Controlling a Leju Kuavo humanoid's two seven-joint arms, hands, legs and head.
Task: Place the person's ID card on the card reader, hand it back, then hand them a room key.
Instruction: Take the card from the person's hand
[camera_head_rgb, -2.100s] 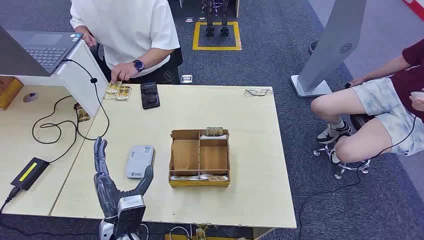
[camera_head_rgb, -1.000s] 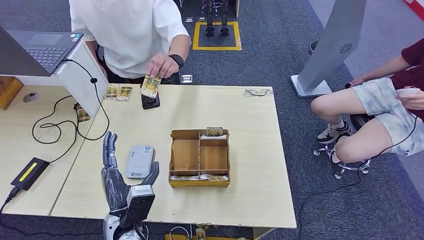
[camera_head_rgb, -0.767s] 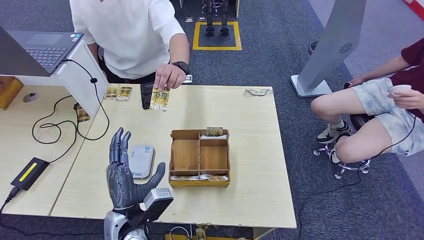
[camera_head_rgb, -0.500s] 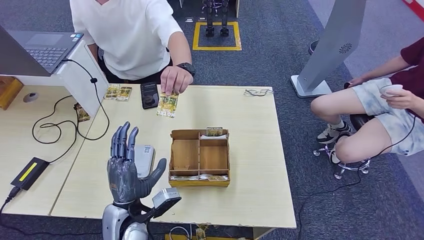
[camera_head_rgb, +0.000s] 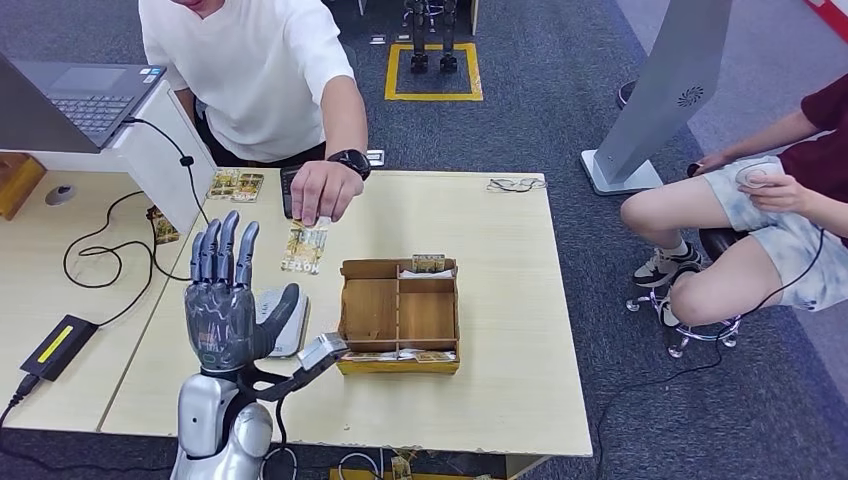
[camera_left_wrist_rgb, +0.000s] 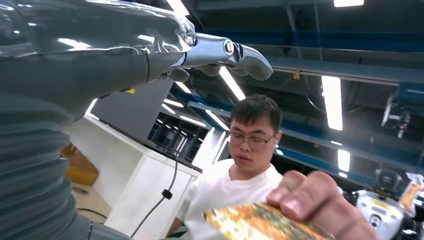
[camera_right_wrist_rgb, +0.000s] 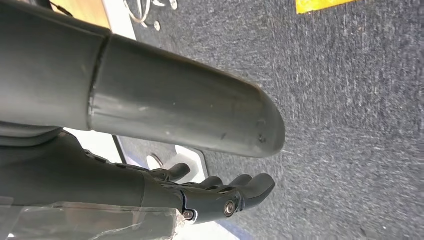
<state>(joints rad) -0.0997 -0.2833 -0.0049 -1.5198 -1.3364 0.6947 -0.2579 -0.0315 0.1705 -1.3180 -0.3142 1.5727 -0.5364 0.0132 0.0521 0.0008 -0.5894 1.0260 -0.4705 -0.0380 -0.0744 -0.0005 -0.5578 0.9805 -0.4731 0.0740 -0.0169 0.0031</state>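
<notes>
A person in a white shirt leans over the table and holds out the ID card (camera_head_rgb: 304, 249), a card with a yellow-green picture, pinched in their hand (camera_head_rgb: 318, 191). My left hand (camera_head_rgb: 222, 300) is raised above the table's near left part, palm toward the person and fingers apart, with nothing in it; the card hangs just beyond its fingertips. The card (camera_left_wrist_rgb: 260, 223) and the person's fingers show close up in the left wrist view under my hand (camera_left_wrist_rgb: 220, 52). The grey card reader (camera_head_rgb: 290, 322) lies on the table, partly behind my hand. My right hand (camera_right_wrist_rgb: 220, 197) hangs over the carpet, holding nothing.
A wooden box (camera_head_rgb: 400, 315) with compartments holds cards at the table's middle. A black phone (camera_head_rgb: 288, 182) and two more cards (camera_head_rgb: 235, 184) lie at the far edge. A laptop (camera_head_rgb: 75, 100) and cables sit on the left desk. Another person (camera_head_rgb: 770, 220) sits at the right.
My left hand has risen and turned its palm toward the person. The person's hand has brought the card down and nearer, from beside the phone to just beyond my fingertips.
</notes>
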